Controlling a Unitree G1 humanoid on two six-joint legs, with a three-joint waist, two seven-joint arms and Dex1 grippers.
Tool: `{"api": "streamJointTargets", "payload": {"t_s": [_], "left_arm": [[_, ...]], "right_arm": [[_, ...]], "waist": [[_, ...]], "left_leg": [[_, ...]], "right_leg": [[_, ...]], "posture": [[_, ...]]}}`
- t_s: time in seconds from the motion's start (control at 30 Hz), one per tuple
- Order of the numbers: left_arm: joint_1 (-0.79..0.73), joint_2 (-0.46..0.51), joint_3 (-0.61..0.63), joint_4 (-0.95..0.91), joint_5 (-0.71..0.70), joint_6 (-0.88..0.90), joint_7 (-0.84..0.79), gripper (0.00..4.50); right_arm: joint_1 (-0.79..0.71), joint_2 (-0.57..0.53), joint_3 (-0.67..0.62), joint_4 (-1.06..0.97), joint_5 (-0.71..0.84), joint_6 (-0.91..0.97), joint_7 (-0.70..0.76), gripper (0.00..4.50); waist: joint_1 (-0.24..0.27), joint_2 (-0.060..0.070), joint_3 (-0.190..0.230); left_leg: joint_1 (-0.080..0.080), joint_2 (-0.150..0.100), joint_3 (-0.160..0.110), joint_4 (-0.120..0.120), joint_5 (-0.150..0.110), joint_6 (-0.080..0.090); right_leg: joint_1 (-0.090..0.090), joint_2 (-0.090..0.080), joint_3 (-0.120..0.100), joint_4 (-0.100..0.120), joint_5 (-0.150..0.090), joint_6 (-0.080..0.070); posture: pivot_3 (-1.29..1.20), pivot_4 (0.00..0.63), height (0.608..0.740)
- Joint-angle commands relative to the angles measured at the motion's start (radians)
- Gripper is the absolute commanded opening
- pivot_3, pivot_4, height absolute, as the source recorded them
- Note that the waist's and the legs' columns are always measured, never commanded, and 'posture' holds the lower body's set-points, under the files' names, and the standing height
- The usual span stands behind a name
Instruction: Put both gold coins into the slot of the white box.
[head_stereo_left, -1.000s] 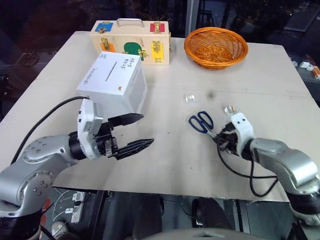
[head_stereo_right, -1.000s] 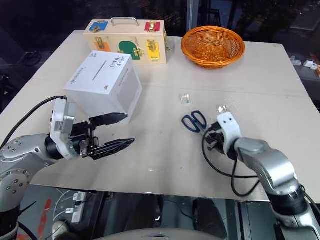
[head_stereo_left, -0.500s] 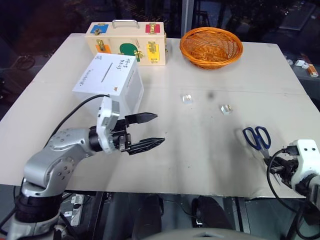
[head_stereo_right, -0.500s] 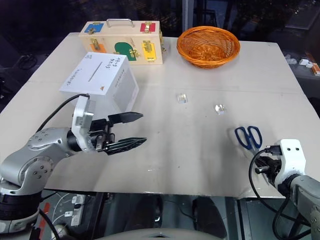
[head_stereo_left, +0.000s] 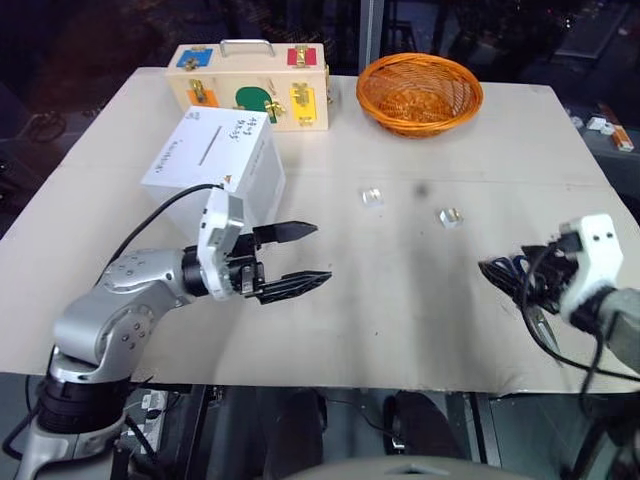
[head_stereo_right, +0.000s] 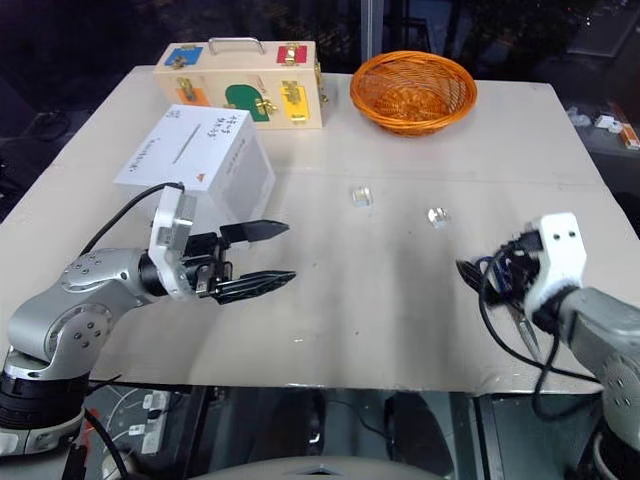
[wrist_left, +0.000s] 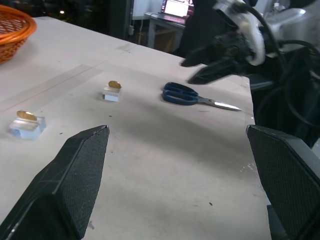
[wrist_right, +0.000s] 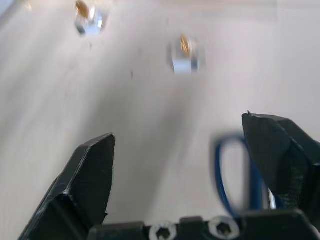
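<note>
Scissors now lie at right of frame, shifted from beside the coins; right gripper has lifted off them, released.
Left gripper hangs wide apart, empty, under the white box at upper left, slot up. Next, pinch 1 coin edgewise off its clear block. Both wrist views show the 2 gold coins perched on blocks.

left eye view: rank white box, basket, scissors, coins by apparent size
1. white box
2. basket, close to the box, so that order is unsure
3. scissors, partly hidden
4. coins, both alike, tiny
</note>
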Motion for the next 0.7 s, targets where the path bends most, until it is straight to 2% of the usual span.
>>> {"api": "streamJointTargets", "payload": {"t_s": [0.03, 0.17, 0.6, 0.7], "left_arm": [[-0.003, 0.001, 0.021, -0.059, -0.016, 0.005, 0.033, 4.50], [0.003, -0.008, 0.030, -0.087, -0.017, 0.014, 0.078, 4.50], [-0.015, -0.002, 0.011, -0.149, -0.005, 0.053, 0.202, 4.50], [-0.024, 0.001, -0.001, -0.150, 0.014, 0.044, 0.197, 4.50]], "right_arm": [[-0.081, 0.004, 0.118, 0.137, -0.090, -0.098, -0.054, 2.64], [-0.167, 0.025, 0.228, 0.280, -0.174, -0.192, -0.092, 2.64], [-0.264, 0.046, 0.301, 0.438, -0.236, -0.291, -0.058, 2.64], [-0.276, 0.053, 0.307, 0.474, -0.247, -0.311, -0.054, 1.71]], "waist": [[0.005, 0.000, 0.000], [0.007, 0.000, 0.000], [0.005, 0.000, 0.000], [0.006, 0.000, 0.000]], "left_leg": [[0.000, 0.000, 0.000, 0.000, 0.000, 0.000], [-0.002, 0.000, 0.000, -0.001, 0.000, 0.000], [-0.001, 0.000, 0.001, -0.001, 0.000, 0.000], [-0.002, 0.000, 0.001, -0.001, 0.000, 0.000]], "right_leg": [[0.000, 0.000, -0.001, 0.000, 0.000, 0.000], [-0.001, 0.000, 0.000, -0.001, 0.000, 0.000], [-0.002, 0.000, 0.000, 0.000, 0.000, 0.000], [-0.002, 0.000, 0.000, 0.000, 0.000, 0.000]], "posture": [[0.00, 0.150, 0.726], [0.00, 0.150, 0.726], [0.00, 0.150, 0.726], [0.00, 0.150, 0.726]]}}
